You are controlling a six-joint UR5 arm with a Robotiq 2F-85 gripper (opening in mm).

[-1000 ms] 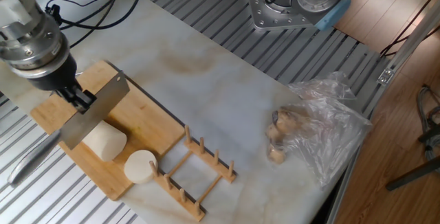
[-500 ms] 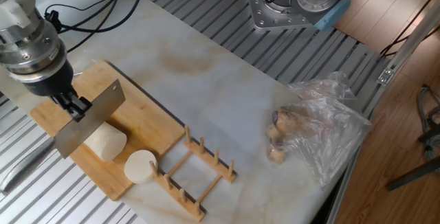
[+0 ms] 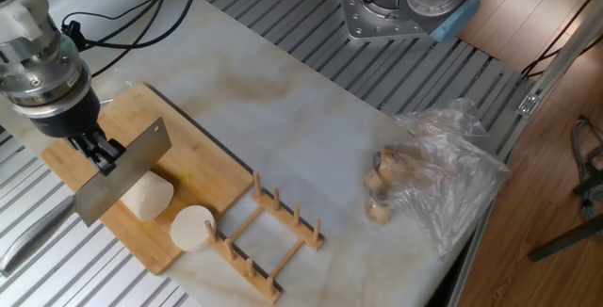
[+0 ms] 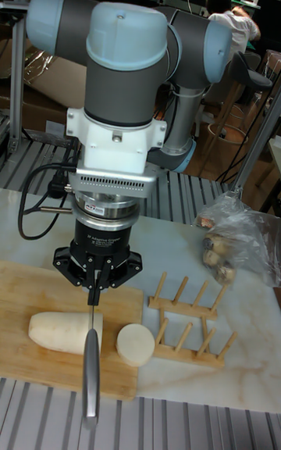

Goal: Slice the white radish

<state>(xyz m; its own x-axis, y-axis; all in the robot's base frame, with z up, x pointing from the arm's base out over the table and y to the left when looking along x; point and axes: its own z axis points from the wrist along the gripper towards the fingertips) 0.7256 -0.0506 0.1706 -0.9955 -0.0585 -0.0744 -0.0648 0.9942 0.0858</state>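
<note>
The white radish lies on a bamboo cutting board as a thick creamy stub. A cut piece stands on its flat end beside it, near the board's right corner. My gripper hangs over the board's left part, shut on the blade of a broad steel knife. The blade slants across the stub's left part and hides it. In the tall fixed view the gripper points straight down and the knife is edge-on against the stub, with the cut piece to its right. I cannot tell whether the blade is in the radish.
A wooden dish rack with upright pegs touches the board's right end. A crumpled clear plastic bag holding brownish lumps lies on the marble top at the right. Black cables run at the back left; the arm's base is at the back.
The gripper and knife have shifted a little to the left and lower, toward the board's near edge. The radish stub and the cut piece have not moved.
</note>
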